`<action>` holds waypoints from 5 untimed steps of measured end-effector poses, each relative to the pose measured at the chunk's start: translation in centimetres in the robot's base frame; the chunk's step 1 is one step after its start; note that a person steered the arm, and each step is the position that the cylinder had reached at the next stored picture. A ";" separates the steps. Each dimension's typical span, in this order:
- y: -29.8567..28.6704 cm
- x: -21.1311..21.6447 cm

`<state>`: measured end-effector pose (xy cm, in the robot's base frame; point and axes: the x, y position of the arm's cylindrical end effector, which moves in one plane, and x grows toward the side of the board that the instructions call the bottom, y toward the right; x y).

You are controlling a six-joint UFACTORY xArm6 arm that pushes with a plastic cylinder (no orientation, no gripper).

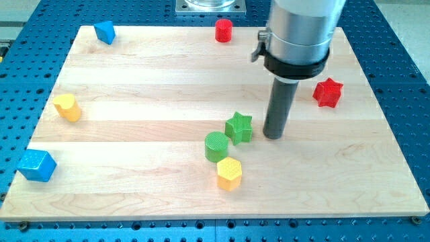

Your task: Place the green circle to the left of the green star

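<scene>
The green circle [216,146] lies near the board's middle, just left of and below the green star [239,128], close to or touching it. My tip [273,136] rests on the board just right of the green star, a small gap apart. The rod rises from it to the arm's grey body at the view's top.
A yellow hexagon [229,174] sits just below the green circle. A red star [328,93] is at the right, a red cylinder [224,30] at the top, a blue block [104,31] at top left, a yellow block [67,107] at left, a blue cube [36,165] at bottom left.
</scene>
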<state>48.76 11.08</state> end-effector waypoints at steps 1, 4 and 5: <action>3.8 3.2; -14.6 4.6; -18.9 5.6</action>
<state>54.33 -7.80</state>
